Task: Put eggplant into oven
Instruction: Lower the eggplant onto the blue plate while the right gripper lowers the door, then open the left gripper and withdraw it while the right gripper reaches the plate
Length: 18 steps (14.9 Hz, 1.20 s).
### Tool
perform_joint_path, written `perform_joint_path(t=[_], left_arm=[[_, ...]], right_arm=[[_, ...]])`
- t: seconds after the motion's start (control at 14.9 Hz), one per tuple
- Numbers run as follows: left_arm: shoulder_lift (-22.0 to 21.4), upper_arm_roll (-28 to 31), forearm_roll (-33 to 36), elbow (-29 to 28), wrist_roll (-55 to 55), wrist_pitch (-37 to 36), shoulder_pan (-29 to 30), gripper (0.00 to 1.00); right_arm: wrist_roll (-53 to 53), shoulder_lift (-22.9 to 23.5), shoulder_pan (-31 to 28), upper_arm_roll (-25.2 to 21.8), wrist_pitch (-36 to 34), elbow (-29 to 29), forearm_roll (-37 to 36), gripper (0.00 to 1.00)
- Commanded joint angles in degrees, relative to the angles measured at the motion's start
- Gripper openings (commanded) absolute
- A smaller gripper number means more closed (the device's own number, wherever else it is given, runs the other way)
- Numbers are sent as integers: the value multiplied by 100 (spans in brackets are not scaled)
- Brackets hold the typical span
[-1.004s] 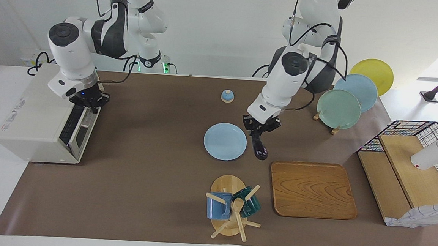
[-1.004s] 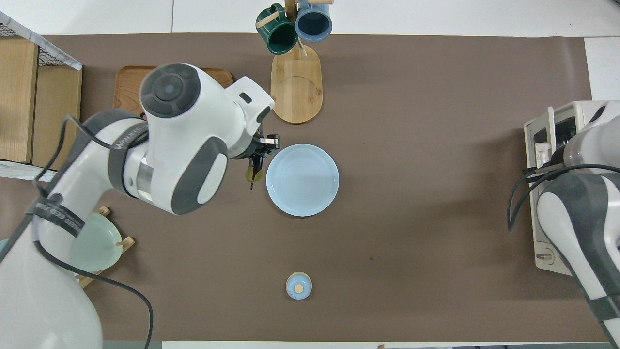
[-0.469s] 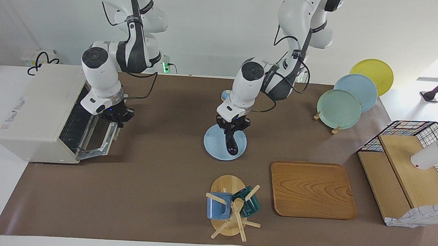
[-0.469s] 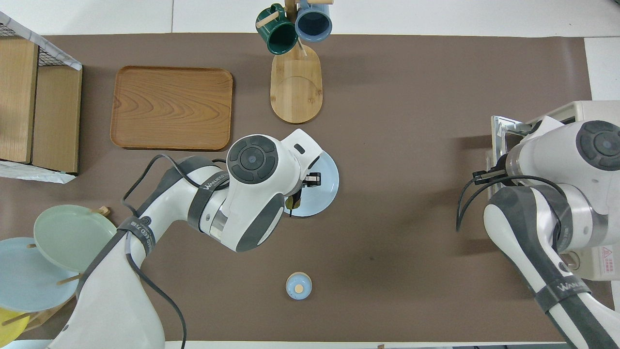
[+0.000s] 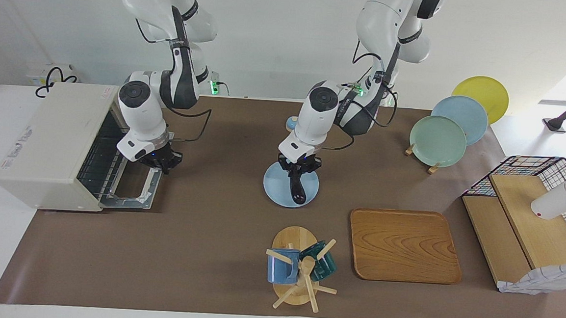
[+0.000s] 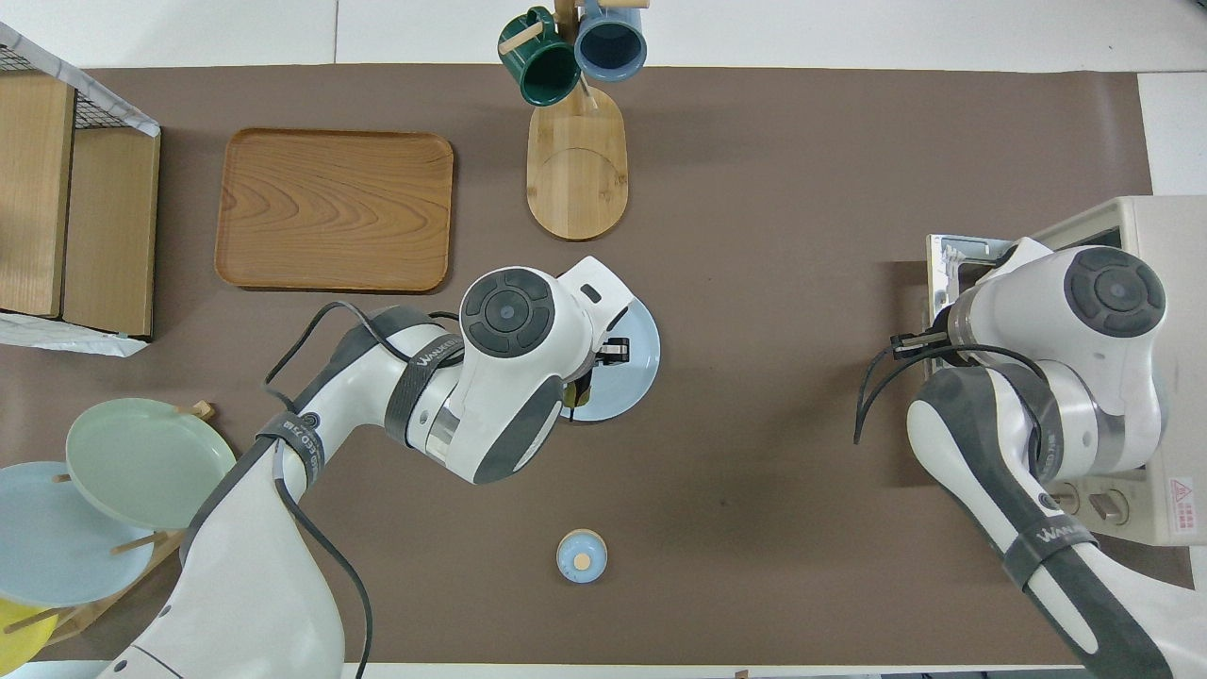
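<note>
Nearest the robots, at the left arm's end of the table: a stand with three plates on edge, yellow (image 5: 486,93), blue (image 5: 465,111) and green (image 5: 437,140). A small blue domed knob piece (image 5: 293,124) sits mid-table, close to the robots.

The oven (image 5: 48,139) is at the right arm's end. Its door (image 5: 131,186) lies folded down flat on the mat, and the wire rack (image 5: 98,162) shows inside. The right gripper (image 5: 166,164) has its pincer closed at the door's free edge. Cannot tell if it grips the handle.

Mid-table is the light blue plate (image 5: 274,185). The eggplant (image 5: 299,192) lies level over it, fat end away from the robots and stem end toward them. The left gripper (image 5: 298,169) is clamped around the eggplant's middle, so the eggplant is at the plate, well apart from the oven.

Farther out is the wooden tray (image 5: 403,245), flat on the mat. Beside it, at the left arm's end, a wire basket (image 5: 533,164) holds a wooden shelf, with a white paper roll lying on its side there.

Farthest is the mug tree (image 5: 295,273), with a blue mug (image 5: 281,267) and a dark green mug (image 5: 323,262) hung on its pegs.
</note>
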Motion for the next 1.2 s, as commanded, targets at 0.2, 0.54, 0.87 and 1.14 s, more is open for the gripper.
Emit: perform_joint_path(t=[0.2, 0.54, 0.87, 1.14], left_arm=[[-269, 165, -60, 80, 25, -378, -2, 100], [-665, 174, -16, 747, 516, -1617, 910, 100], [-964, 174, 90, 1241, 1903, -2542, 2333, 100], [-1376, 174, 247, 1223, 2643, -3095, 2897, 100]], right_arm=[[162, 54, 301, -85, 61, -2, 489, 0], [433, 54, 757, -67, -587, 647, 498, 37], [2135, 343, 2249, -67, -1267, 1807, 480, 56], [3541, 1290, 3156, -59, -1607, 3385, 471, 100]])
